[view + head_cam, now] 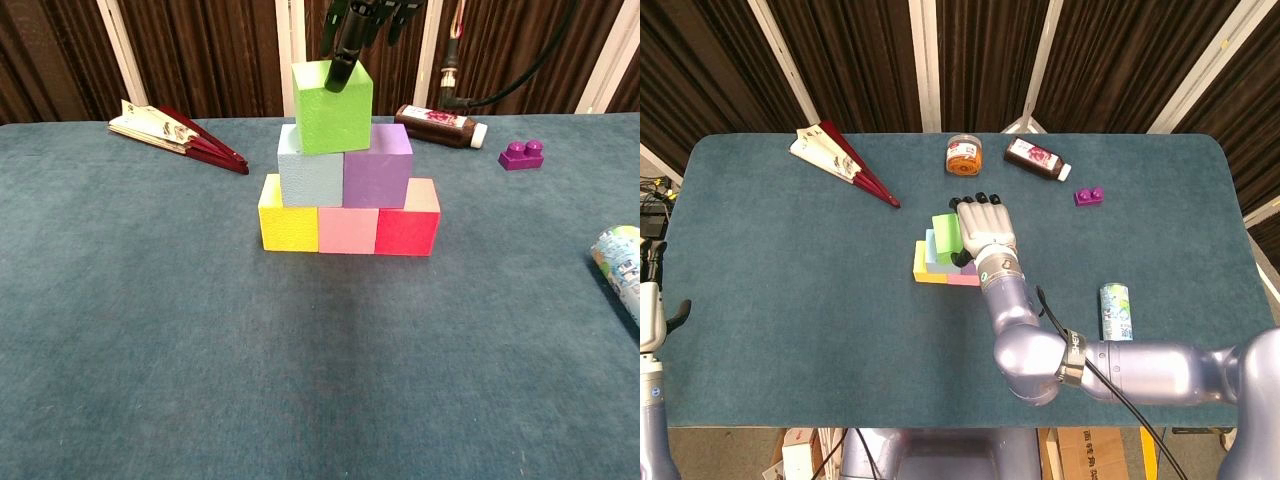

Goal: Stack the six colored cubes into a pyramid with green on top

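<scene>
Dark curtains back our teal bench (150, 350); our right hand (983, 228) holds the green cube (332, 105) atop 5 cubes, steadying it. Left hand (648, 310) unclear.

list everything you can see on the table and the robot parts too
green cube: 1, green, top of the pyramid, sitting skewed
middle cubes: 2, light blue cube and purple cube
bottom cubes: 3, yellow cube, pink cube, red cube
folded fan: 1, cream and dark red, far left
jar: 1, orange, far middle
bottle: 1, dark, lying beside the jar
toy brick: 1, purple, far right
can: 1, pale printed, lying near right
table: 1, teal cloth
right hand: over the pyramid, fingers on the green cube
left hand: at the left edge, mostly out of view
</scene>
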Available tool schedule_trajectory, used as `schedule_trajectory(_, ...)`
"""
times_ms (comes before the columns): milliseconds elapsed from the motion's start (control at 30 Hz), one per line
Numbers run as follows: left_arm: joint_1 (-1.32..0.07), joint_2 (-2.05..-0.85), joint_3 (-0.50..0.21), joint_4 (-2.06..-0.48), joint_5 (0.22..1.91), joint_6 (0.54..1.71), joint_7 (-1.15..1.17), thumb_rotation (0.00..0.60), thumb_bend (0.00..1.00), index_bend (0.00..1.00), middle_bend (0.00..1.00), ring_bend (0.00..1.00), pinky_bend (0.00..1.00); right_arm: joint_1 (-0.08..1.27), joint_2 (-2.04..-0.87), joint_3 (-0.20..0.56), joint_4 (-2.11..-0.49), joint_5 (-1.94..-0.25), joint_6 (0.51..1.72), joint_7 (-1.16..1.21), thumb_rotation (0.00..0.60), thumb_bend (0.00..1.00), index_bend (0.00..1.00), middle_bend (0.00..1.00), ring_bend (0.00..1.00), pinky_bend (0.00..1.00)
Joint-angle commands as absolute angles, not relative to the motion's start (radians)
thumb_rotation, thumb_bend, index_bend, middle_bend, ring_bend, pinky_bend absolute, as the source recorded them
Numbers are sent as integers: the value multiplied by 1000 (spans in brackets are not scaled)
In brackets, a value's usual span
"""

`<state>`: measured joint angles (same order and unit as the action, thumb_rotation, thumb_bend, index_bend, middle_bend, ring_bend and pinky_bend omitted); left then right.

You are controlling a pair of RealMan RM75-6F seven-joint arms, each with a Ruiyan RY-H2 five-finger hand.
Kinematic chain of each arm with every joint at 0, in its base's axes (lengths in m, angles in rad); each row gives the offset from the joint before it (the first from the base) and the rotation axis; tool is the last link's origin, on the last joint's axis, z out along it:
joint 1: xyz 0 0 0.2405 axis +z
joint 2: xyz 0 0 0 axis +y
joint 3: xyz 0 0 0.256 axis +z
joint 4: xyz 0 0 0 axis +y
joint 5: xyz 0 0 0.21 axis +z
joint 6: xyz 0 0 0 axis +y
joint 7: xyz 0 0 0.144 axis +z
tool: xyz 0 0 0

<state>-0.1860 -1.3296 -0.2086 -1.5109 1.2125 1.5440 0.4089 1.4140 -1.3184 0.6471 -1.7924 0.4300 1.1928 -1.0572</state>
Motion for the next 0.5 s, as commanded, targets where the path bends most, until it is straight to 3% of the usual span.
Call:
schedule_trajectory(33, -185, -1332, -208, -1503, 1223, 1550, 398, 600, 312, 102, 44, 0, 0, 1410, -1313, 647, -1796, 432, 1190, -1053, 600, 350, 165, 164, 24, 0)
schedule_trajectory(500, -182, -1347, -214, -1476, 1251, 1578, 370, 600, 312, 102, 43, 0, 0, 1402, -1300, 626, -1804, 413, 1154, -1033, 600, 351, 164, 164, 21, 0)
